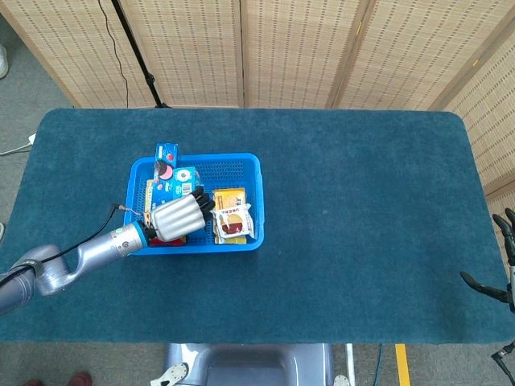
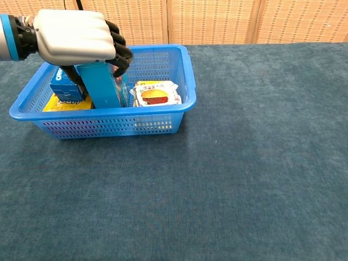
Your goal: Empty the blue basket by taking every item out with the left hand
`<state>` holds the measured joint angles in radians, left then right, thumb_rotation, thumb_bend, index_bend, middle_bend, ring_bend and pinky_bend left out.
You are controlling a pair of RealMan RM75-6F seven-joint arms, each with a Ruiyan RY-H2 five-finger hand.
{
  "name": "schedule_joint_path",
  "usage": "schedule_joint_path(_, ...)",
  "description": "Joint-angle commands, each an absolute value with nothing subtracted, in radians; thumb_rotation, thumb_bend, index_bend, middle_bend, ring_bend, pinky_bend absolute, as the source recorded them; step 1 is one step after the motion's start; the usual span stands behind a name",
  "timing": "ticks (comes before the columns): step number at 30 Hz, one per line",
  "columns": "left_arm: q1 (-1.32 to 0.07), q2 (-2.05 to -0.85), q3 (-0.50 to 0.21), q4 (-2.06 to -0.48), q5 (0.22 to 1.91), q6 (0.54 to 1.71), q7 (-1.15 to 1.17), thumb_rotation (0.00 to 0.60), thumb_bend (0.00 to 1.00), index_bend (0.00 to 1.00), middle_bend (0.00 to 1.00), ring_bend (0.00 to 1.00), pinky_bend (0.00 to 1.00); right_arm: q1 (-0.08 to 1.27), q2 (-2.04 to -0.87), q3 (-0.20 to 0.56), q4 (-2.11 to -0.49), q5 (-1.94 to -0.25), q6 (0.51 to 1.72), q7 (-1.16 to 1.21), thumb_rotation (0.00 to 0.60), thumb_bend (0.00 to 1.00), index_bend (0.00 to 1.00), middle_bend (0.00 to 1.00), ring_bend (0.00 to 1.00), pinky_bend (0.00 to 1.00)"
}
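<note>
The left hand [image 2: 76, 37] covers the top of the tall blue box [image 2: 102, 91], so whether its fingers [image 2: 120, 53] truly clamp it is unclear. The right hand [image 1: 503, 265] is cut off by the head view's edge (only dark fingertips show). The yellow packet [image 2: 61, 104] lies mostly hidden.

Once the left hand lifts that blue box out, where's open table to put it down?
Bare cloth lies right of the blue basket as far as the right hand, and in a strip in front of the basket. Inside it is crowded: the left hand wraps the upright blue box, with the Oreo box and burger packet alongside.
</note>
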<state>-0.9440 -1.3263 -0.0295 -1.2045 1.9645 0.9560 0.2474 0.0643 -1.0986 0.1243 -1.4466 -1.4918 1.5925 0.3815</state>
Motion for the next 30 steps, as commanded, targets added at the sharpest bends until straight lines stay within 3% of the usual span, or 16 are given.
schedule_joint_path(1,-0.920,-1.327,-0.021,-1.159,1.994,1.104,0.227,0.600,0.29,0.88,0.63,0.57,0.51,0.061,-1.096,0.122,-1.451,-1.500,1.597,0.387,0.600,0.00,0.03,0.00,0.00,0.00)
schedule_joint_path(8,-0.898,-1.248,-0.051,-1.193,1.999,1.280,0.184,0.600,0.30,0.90,0.64,0.57,0.51,0.058,-1.093,0.118,-1.461,-1.516,1.606,0.386,0.600,0.00,0.03,0.00,0.00,0.00)
schedule_joint_path(12,-0.837,-1.154,-0.073,-1.275,1.997,1.468,0.128,0.600,0.30,0.90,0.64,0.57,0.51,0.057,-1.092,0.109,-1.471,-1.539,1.611,0.375,0.600,0.00,0.03,0.00,0.00,0.00)
schedule_joint_path(19,-0.756,-1.108,-0.081,-1.385,2.045,1.716,0.031,0.600,0.30,0.90,0.64,0.57,0.51,0.059,-1.093,0.097,-1.491,-1.574,1.621,0.356,0.600,0.00,0.03,0.00,0.00,0.00)
schedule_joint_path(22,-0.747,-1.128,-0.061,-1.407,2.119,1.757,0.032,0.600,0.29,0.90,0.64,0.57,0.51,0.057,-1.093,0.095,-1.500,-1.587,1.630,0.347,0.600,0.00,0.03,0.00,0.00,0.00)
schedule_joint_path(30,-0.732,-1.264,0.000,-1.417,2.228,1.732,0.067,0.600,0.29,0.90,0.64,0.57,0.51,0.062,-1.095,0.089,-1.510,-1.605,1.631,0.333,0.600,0.00,0.03,0.00,0.00,0.00)
